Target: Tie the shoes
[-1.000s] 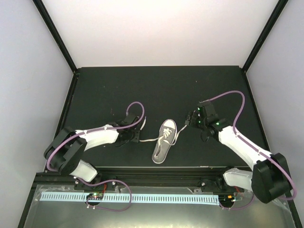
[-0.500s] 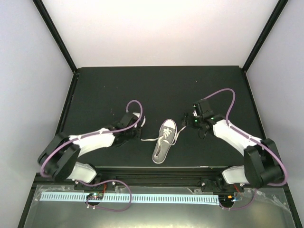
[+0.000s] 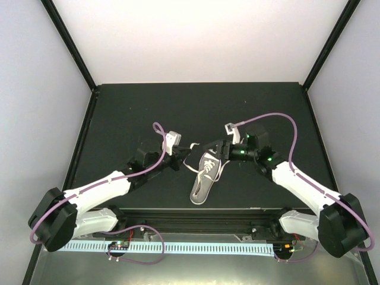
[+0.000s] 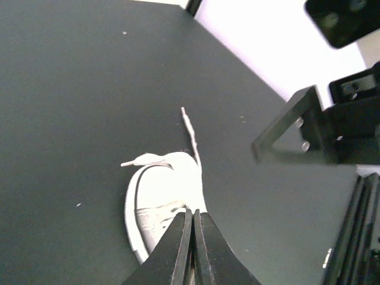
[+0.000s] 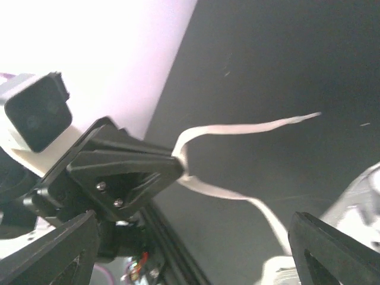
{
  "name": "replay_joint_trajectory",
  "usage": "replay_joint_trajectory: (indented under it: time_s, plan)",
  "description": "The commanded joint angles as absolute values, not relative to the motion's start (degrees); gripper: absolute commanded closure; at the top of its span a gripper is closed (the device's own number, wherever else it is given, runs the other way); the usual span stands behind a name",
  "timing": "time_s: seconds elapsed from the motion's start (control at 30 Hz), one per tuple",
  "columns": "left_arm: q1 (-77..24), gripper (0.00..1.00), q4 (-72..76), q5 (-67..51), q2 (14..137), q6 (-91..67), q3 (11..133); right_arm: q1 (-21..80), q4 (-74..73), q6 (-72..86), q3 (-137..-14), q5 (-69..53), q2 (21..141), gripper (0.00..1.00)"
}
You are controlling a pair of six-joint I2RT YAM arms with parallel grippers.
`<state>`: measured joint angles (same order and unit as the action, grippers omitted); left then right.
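The top external view looks down from high above the near edge, far enough back to frame the whole tabletop (image 3: 119,107), the sneaker (image 3: 203,175), the left pincer (image 3: 185,152) and the right pincer (image 3: 215,149). The left wrist view sits close behind its own pincer and faces right across the sneaker toward the right pincer; the right wrist view, equally close, faces left toward the left pincer. All three views share the sneaker and its lace (image 5: 237,127).

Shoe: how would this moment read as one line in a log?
shoe: untied | left fingers: shut on lace | right fingers: open, near toe
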<state>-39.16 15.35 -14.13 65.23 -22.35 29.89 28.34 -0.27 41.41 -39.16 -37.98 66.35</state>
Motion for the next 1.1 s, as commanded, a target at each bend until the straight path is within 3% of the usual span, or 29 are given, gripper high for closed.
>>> replay_joint_trajectory:
  time_s: [0.0,0.27,0.53,0.6,0.7,0.73,0.8,0.87,0.97,1.07]
  plan:
    - [-40.56,0.99,22.00,-17.79,64.28,-23.69,30.08,33.06,7.01,51.02,-38.43,-41.74,67.02,0.11]
    - [-43.22,0.98,24.96,-21.32,64.78,-23.96,30.00,35.92,14.01,59.19,-36.39,-37.84,69.71,0.17]
    - [-44.94,0.98,24.41,-25.22,65.85,-22.06,31.42,35.92,15.62,61.46,-36.40,-35.74,69.68,0.39]
    - [-45.32,0.98,24.23,-25.49,66.30,-21.56,31.78,35.87,15.50,61.48,-36.39,-35.54,69.36,0.52]
    - [-45.54,0.98,24.10,-24.75,66.46,-21.21,31.90,35.93,14.59,61.08,-36.22,-34.93,68.33,0.89]
    - [-45.55,0.92,23.70,-24.20,66.37,-20.88,31.90,35.90,13.83,60.94,-36.21,-34.38,67.69,0.97]
    - [-45.59,0.69,22.29,-21.93,66.19,-19.82,31.99,35.86,12.61,60.45,-36.04,-33.14,66.03,0.98]
    - [-45.53,0.55,21.20,-19.55,66.71,-18.00,32.06,35.90,11.09,59.81,-36.15,-32.05,64.35,0.98]
    - [-45.53,0.48,18.43,-17.93,68.65,-15.40,33.32,35.87,8.73,58.81,-36.82,-31.07,62.54,0.98]
    - [-45.55,0.48,16.56,-17.50,71.07,-13.89,34.79,35.87,7.24,58.39,-37.51,-30.76,61.58,0.98]
